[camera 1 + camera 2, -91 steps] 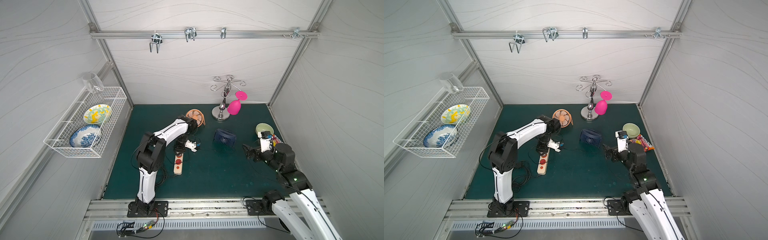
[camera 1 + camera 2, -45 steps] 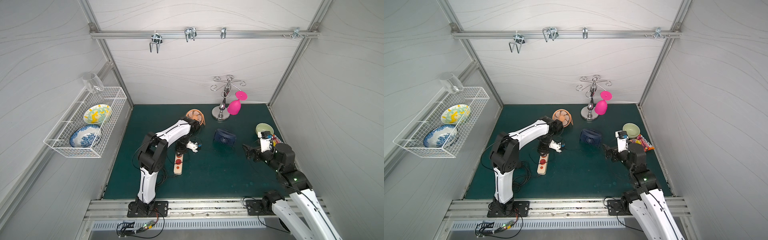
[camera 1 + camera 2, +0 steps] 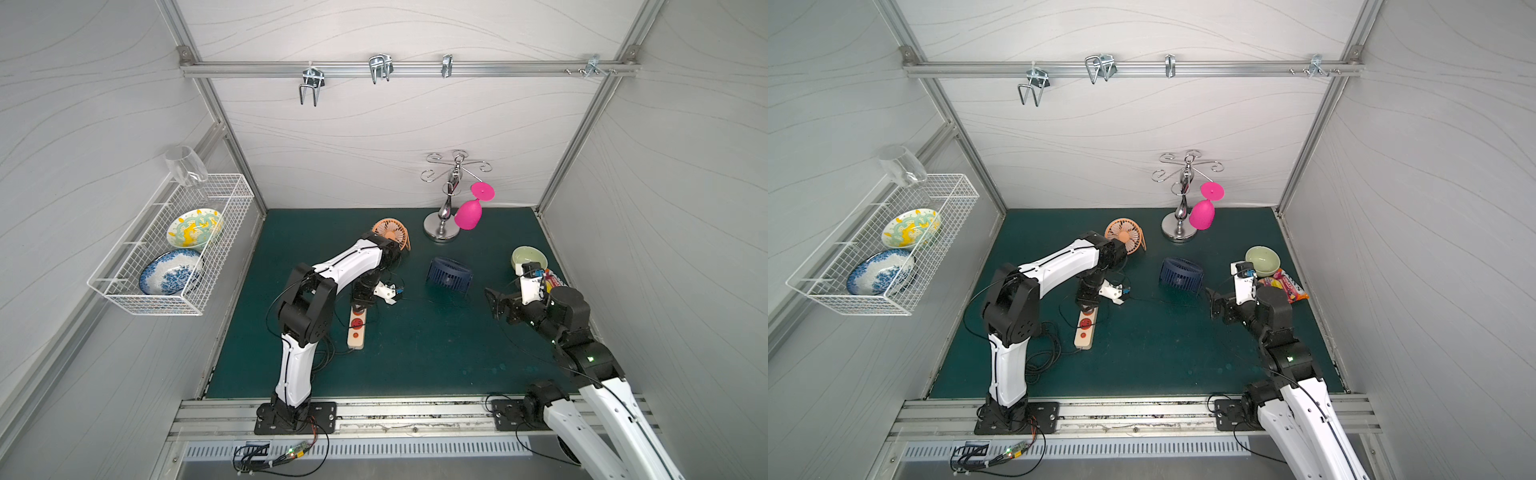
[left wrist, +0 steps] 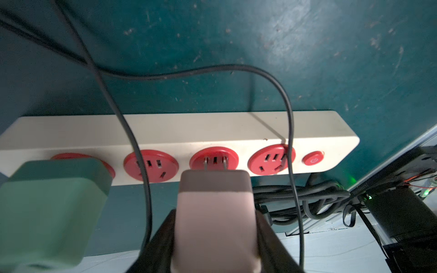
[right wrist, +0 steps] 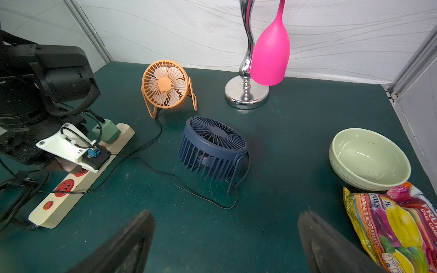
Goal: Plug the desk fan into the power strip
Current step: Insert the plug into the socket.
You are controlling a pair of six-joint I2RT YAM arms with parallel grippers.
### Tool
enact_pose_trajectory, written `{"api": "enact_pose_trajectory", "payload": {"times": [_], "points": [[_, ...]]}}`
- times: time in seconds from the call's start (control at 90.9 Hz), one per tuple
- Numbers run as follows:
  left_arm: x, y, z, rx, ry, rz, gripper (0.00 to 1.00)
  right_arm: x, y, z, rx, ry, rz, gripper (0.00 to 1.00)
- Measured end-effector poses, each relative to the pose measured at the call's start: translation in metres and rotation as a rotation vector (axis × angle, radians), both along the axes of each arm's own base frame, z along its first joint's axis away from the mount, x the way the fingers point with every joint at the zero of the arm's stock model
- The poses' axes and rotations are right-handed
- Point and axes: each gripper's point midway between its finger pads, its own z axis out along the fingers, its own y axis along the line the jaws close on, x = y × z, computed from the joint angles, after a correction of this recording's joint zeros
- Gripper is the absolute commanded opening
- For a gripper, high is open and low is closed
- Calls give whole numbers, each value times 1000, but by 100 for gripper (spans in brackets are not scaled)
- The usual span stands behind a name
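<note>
The pinkish plug (image 4: 214, 205) is held clamped in the left gripper (image 4: 215, 241), its prongs set at the socket (image 4: 214, 153) straight ahead, and the power strip (image 4: 179, 131) is laid crosswise to the claw.

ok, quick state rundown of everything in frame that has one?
left fingers: shut on pink adapter
pink adapter: prongs at a socket, not seated
green adapter: plugged into end socket
power strip: lying flat, two sockets free
right fingers: open, empty
orange fan: upright, blades look still
blue fan: tilted face-up
pink glass: hanging upside down
bowl: upright, empty
</note>
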Motion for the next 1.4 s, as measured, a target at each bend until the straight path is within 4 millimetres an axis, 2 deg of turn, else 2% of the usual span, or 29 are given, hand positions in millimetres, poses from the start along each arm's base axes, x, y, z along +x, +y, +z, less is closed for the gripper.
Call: {"api": "enact_pose_trajectory", "payload": {"times": [0.77,1.067,1.255,1.398], "points": [[-1,-3,0,145,-47,-119,0,0,0,0,2,-5,0,99],[2,-4,2,235,0,-151,0,0,0,0,1,-6,0,99],[1,-3,2,216,-29,-127,0,0,-1,0,-1,-7,-7,99],[0,-3,2,174,-50,-12,0,1,-3,0,-5,-9,-19,99]]}}
